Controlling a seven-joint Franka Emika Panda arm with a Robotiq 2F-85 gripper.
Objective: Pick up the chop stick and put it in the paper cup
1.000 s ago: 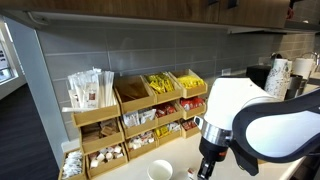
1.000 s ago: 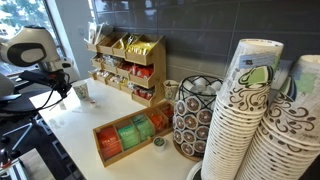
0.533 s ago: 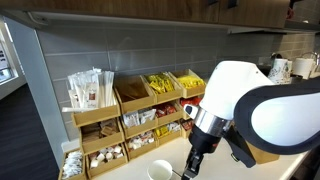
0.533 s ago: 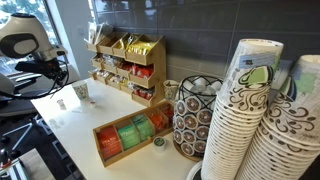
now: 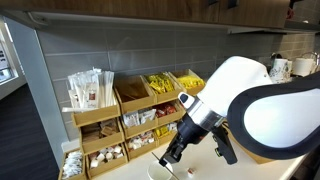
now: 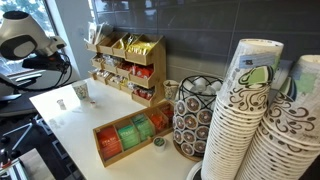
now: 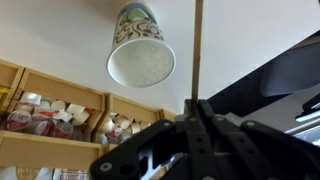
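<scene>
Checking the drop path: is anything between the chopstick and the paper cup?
Nothing visible. In the wrist view the hand grips the chopstick beside the paper cup, with only bare counter between them; the cup's mouth is open.

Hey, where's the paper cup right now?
The paper cup stands on the white counter in front of the wooden snack rack in an exterior view; in the wrist view it appears left of the chopstick the gripper holds.

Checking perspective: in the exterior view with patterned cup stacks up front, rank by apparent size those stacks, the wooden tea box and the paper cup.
1. patterned cup stacks, nearest the camera, so inflated
2. wooden tea box
3. paper cup, farthest
</scene>
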